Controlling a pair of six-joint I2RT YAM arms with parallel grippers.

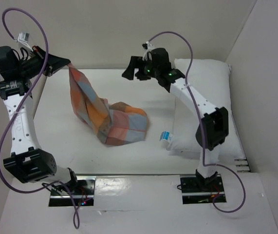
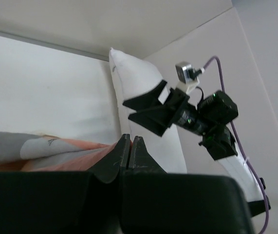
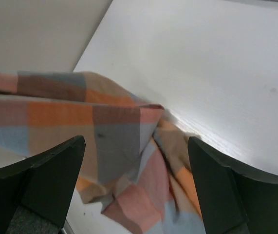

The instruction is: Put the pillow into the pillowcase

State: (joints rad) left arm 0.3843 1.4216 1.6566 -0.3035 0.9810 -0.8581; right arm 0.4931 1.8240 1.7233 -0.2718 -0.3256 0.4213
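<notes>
Opening the sack looks like the step in hand. At 10 o'clock the left end effector [image 1: 66, 64] is clenched on a corner of the pillowcase [image 1: 113, 122], which drapes down onto the surface [image 1: 56, 122]. The right end effector [image 1: 130, 69] hovers at 12 o'clock, spread wide and empty. The pillow [image 1: 209, 83] lies at 3 o'clock. Next, the right one probably needs to pinch the hem opposite.

Open table [image 1: 158, 114] strip between pillowcase [image 1: 114, 122] and pillow [image 1: 212, 78]; hanging pillowcase blocks left half
</notes>
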